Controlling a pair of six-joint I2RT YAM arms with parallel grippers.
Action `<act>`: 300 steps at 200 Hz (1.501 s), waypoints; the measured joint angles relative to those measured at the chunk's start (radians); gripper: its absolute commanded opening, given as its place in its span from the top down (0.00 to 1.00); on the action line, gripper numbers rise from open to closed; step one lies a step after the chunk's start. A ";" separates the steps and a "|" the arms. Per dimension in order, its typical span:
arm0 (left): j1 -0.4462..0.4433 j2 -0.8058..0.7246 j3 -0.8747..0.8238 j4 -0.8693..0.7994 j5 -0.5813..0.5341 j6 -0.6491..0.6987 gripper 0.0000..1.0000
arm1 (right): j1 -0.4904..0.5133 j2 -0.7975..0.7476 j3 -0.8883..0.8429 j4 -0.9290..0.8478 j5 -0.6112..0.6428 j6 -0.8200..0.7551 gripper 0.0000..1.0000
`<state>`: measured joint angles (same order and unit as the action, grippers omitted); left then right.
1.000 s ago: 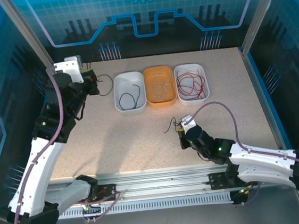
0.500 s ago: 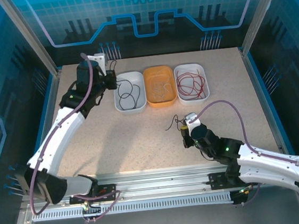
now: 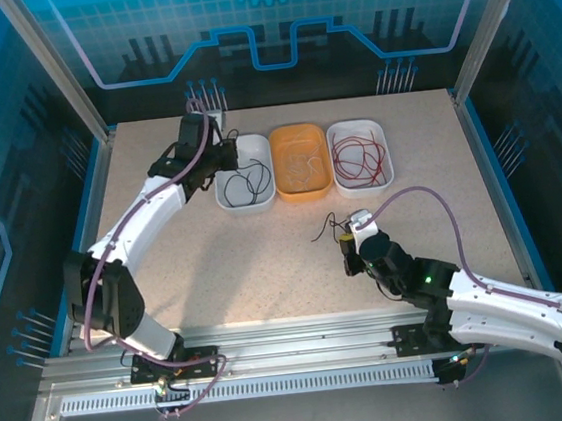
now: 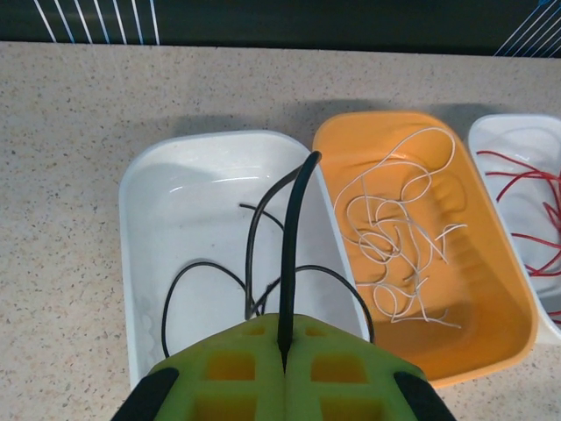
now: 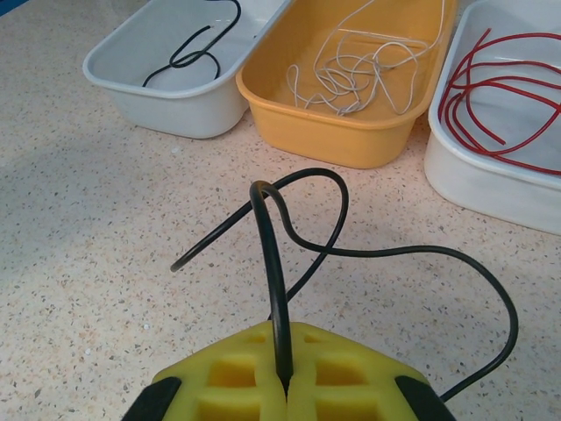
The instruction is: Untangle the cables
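Observation:
My left gripper (image 3: 227, 154) (image 4: 285, 351) hangs over the left white tray (image 3: 220, 189) (image 4: 131, 228), shut on a black cable (image 4: 289, 246) that arches up and trails down into the tray among other black loops (image 3: 250, 181). My right gripper (image 3: 343, 236) (image 5: 283, 373) is low over the table in front of the trays, shut on another black cable (image 5: 272, 254) (image 3: 325, 228); that cable loops over itself and is held up above the tabletop. Pale whitish cables (image 4: 394, 237) (image 5: 351, 66) lie in the orange tray (image 3: 298, 128). Red cables (image 3: 358, 157) (image 5: 491, 96) fill the right white tray (image 3: 385, 149).
The three trays stand side by side at the back middle of the speckled table (image 3: 216, 258). Metal frame posts and blue walls close in the sides. My right arm's purple hose (image 3: 431, 205) arches above the table's right half.
My left arm has swung from the table's back left corner rightward to the left white tray, carrying its black cable. The right gripper has shifted only slightly.

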<state>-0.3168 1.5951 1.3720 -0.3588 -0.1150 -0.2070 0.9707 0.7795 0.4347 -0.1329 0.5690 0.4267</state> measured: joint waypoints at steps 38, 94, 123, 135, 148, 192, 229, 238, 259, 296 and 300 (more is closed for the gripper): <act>0.000 0.066 0.000 0.000 -0.008 0.000 1.00 | 0.000 0.008 0.006 -0.003 0.000 0.000 1.00; 0.000 0.117 0.008 -0.001 -0.027 0.001 0.51 | 0.002 0.013 0.019 -0.014 0.000 0.000 1.00; 0.000 0.115 0.008 -0.001 -0.030 -0.002 0.42 | 0.004 0.013 0.028 -0.018 0.000 0.000 1.00; 0.000 0.111 0.008 -0.002 -0.030 -0.001 0.38 | 0.004 0.017 0.033 -0.017 0.000 0.000 1.00; 0.000 0.100 0.007 -0.002 -0.030 0.000 0.32 | 0.004 0.023 0.035 -0.017 0.001 0.000 1.00; 0.000 0.037 -0.003 -0.002 -0.030 -0.016 0.05 | 0.004 0.038 0.044 -0.023 0.000 0.000 1.00; 0.000 -0.043 -0.047 -0.002 -0.030 -0.031 0.01 | 0.004 0.048 0.077 -0.042 0.002 0.000 1.00; 0.000 -0.068 -0.063 -0.003 -0.031 -0.034 0.01 | 0.004 0.053 0.088 -0.048 0.004 0.000 1.00; 0.000 -0.130 -0.103 -0.003 -0.050 -0.053 0.01 | 0.004 0.072 0.119 -0.066 0.004 0.001 1.00; 0.000 -0.287 -0.225 -0.013 -0.114 -0.097 0.01 | 0.004 0.135 0.212 -0.109 0.006 0.000 1.00; 0.000 -0.304 -0.240 -0.013 -0.121 -0.104 0.01 | 0.004 0.144 0.225 -0.115 0.008 0.000 1.00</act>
<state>-0.3168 1.2915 1.1324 -0.3721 -0.2359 -0.3107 0.9745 0.9237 0.6601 -0.2478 0.5766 0.4271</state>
